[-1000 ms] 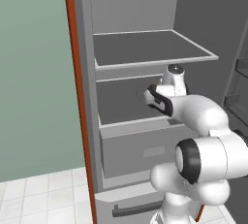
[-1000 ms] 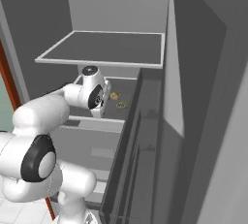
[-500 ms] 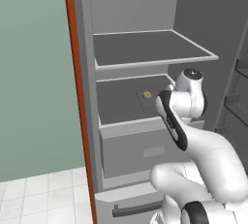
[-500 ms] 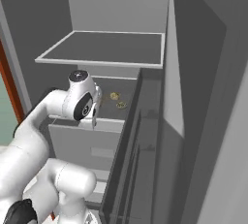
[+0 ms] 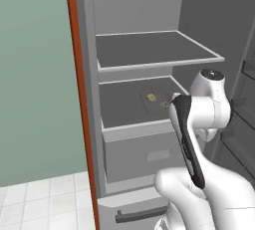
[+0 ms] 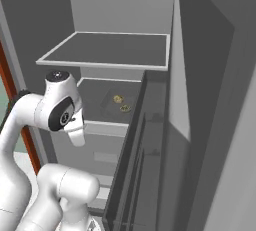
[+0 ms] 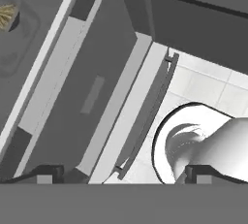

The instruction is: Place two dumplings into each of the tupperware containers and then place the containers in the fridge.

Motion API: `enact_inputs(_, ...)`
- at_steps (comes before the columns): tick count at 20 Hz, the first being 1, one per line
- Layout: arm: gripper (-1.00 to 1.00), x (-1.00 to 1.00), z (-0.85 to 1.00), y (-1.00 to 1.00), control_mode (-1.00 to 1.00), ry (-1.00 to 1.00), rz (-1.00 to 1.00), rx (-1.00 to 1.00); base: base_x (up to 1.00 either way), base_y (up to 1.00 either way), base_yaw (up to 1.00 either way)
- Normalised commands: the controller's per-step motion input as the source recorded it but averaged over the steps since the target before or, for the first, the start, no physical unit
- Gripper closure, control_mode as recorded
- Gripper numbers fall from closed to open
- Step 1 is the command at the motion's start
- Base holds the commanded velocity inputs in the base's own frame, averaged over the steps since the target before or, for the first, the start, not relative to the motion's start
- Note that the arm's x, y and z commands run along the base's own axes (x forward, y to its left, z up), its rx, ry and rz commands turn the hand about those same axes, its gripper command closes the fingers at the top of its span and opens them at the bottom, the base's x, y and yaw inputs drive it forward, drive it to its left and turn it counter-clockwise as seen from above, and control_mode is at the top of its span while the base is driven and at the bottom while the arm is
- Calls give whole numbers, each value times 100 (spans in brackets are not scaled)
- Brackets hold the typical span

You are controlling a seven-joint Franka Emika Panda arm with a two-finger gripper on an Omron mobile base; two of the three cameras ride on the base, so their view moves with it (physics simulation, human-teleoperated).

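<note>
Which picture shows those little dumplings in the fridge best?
The right base view: both dumplings sit unobstructed in their tupperware container. The left base view has the arm crowding them; the hand view catches one at its edge.

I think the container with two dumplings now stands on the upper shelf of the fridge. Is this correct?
Not quite. The container with the two dumplings stands on the lower shelf of the fridge, as the right base view shows; the upper shelf is bare.
</note>
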Motion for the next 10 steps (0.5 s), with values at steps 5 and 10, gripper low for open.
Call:
enact_inputs(5,-100,-100,41,6,-100,15,39,-17,0,0,0)
enact_inputs(10,-100,-65,36,-10,-100,9,25,-1,0,0,0)
